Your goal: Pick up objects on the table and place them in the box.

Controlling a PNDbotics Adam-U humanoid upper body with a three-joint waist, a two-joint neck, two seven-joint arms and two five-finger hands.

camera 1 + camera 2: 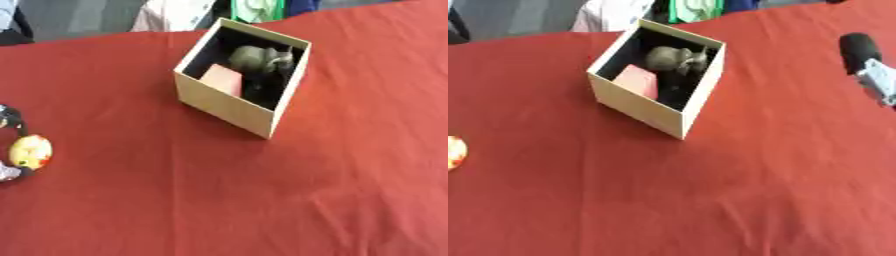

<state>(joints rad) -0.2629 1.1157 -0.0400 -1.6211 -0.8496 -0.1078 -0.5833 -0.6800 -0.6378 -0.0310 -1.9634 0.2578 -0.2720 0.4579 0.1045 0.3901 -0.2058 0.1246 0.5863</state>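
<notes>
Nearest, at the view's left edge, the left hand (10, 120) sits against a yellow-and-red egg-shaped object (31, 152) on the red tabletop (219, 200); I cannot tell whether it grips it. The box (229, 106), holding a grey toy (261, 59) and pink block (223, 79), stands well beyond, so the egg could roll away or drop during the carry. The right hand (872, 67), farther off, shows too little to judge.

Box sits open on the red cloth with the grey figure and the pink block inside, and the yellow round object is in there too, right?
Not quite. The yellow round object lies on the red cloth at the left edge, outside the box, as the left eye view shows. The grey figure and pink block are inside.
</notes>
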